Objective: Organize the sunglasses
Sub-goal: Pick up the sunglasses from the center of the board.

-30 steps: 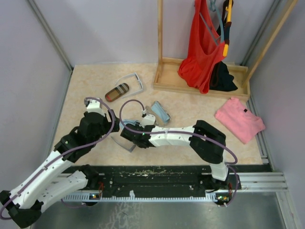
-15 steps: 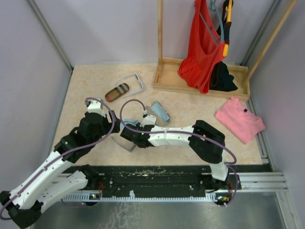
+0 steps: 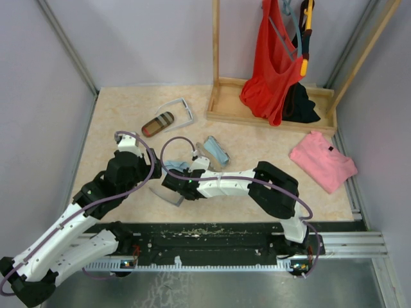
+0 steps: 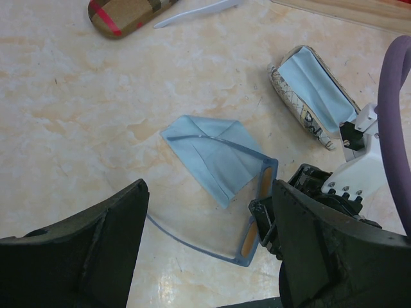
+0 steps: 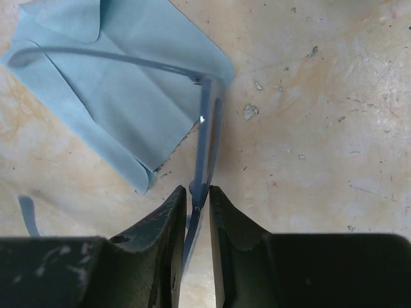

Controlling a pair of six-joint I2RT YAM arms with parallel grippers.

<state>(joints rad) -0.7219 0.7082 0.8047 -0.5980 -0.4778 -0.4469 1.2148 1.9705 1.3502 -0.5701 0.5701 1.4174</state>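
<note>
The right tool (image 5: 196,192) is closed narrow, and its two fingers pinch the front frame of the blue glasses (image 4: 255,215) between them, at the middle. The frame stands on its edge there; whether it touches the tabletop (image 4: 77,128) I cannot tell. From the far hinge one thin arm of these glasses goes across a light blue cloth (image 4: 215,157), which lies folded and flat on the tabletop. The other arm reaches out over the bare surface.

The left tool (image 4: 209,192) hangs above this place with its fingers wide apart and holds nothing. One dark finger is on each side of the glasses and the cloth.

Just behind the right tool lies a grey case (image 4: 298,115) with a second cloth (image 4: 318,83) on top of it. Farther away, toward the back of the tabletop, lies a striped case (image 3: 158,124). The white glasses (image 3: 177,110) are just beside it, well apart from both tools.
</note>
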